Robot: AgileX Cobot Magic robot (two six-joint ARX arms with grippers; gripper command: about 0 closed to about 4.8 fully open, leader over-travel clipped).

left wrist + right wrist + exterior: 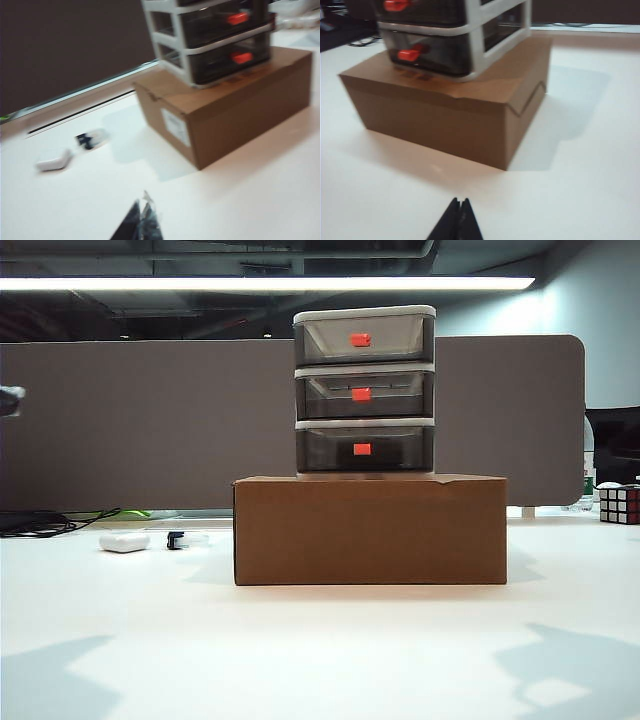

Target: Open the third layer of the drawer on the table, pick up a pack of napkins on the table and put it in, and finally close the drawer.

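While both the left gripper and right gripper hang with fingertips pinched together, empty, short of the cardboard box, one should spread before hooking the third layer handle ahead, above them.

A long ceiling light strip glared overhead, bleaching the table almost blank. The cardboard box threw soft shadows to both sides, and my arms left two grey shadows along the near edge. Both wrist views smeared with motion blur, my left gripper especially.
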